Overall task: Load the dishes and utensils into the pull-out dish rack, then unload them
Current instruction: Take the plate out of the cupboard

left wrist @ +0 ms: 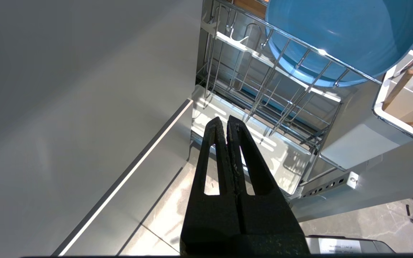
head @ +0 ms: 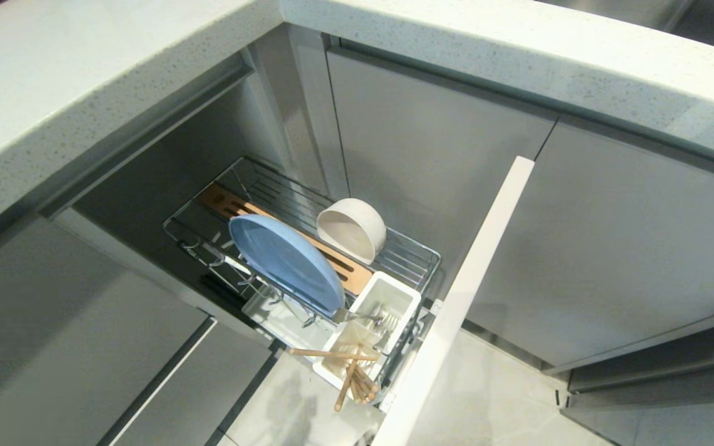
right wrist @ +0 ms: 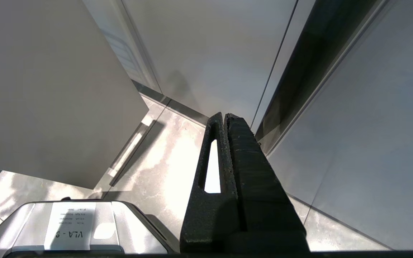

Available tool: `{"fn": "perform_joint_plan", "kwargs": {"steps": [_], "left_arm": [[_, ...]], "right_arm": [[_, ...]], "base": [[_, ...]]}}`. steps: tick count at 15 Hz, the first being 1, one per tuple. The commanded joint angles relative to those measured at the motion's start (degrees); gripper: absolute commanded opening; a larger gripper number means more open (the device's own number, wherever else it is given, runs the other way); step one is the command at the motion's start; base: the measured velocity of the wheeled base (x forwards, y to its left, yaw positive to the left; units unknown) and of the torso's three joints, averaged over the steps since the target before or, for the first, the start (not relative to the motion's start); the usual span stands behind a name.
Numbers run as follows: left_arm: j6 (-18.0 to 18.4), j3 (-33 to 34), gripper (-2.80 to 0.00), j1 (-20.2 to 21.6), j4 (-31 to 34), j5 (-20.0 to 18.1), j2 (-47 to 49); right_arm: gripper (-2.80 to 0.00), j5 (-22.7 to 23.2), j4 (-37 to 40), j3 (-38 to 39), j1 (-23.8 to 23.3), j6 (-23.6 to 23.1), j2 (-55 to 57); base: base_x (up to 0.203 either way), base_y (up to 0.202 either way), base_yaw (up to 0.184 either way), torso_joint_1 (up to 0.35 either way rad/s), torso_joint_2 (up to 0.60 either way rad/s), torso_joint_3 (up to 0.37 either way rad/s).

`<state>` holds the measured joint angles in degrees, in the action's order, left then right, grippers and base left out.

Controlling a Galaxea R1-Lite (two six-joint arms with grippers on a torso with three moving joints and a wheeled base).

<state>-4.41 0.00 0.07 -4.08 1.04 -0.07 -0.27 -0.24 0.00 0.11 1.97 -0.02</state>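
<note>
The light-blue plate (head: pixel 286 263) stands on edge among the chrome prongs of the pull-out dish rack (head: pixel 406 254), the white bowl (head: pixel 352 228) tipped beside it over the slotted wooden strip (head: pixel 233 207). Chopsticks (head: pixel 351 378) and metal cutlery (head: pixel 363 318) sit in the white plastic cup (head: pixel 409 294). The plate looks rigid, smooth and probably slippery; its exposed upper rim seems the best hold. The left gripper (left wrist: pixel 224 122) and right gripper (right wrist: pixel 224 116) are both closed and empty, low beside the rack.
</note>
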Motion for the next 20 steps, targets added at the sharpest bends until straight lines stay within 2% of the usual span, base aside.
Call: {"fn": "perform_joint_plan", "kwargs": {"steps": [1,14,15,17,20], "left_arm": [[-0.07,1.41,-2.8,0.01,-0.05,0.09,0.07],[0.32,1.35,-2.8,0.01,-0.25,0.09,0.07],[0.26,-0.35,-2.8,0.01,-0.46,-0.01,0.07],[0.13,-8.45,-2.8,-0.08,0.87,-0.03,0.29],[0.19,-27.42,-2.8,-0.15,8.35,-0.2,5.3]], "right_arm": [[-2.8,0.0,-0.02,0.09,-0.01,0.01,-0.22],[-2.8,0.0,-0.02,0.09,0.03,-0.02,-0.2],[-2.8,0.0,-0.02,0.09,0.06,-0.04,-0.15],[-2.8,0.0,-0.02,0.09,0.05,0.05,-0.16],[-2.8,0.0,-0.02,0.09,0.0,0.03,-0.21]], "base": [[0.0,0.0,0.0,0.0,0.0,0.0],[0.0,0.0,0.0,0.0,0.0,0.0],[0.0,0.0,0.0,0.0,0.0,0.0],[0.0,0.0,0.0,0.0,0.0,0.0],[0.0,0.0,0.0,0.0,0.0,0.0]]}}
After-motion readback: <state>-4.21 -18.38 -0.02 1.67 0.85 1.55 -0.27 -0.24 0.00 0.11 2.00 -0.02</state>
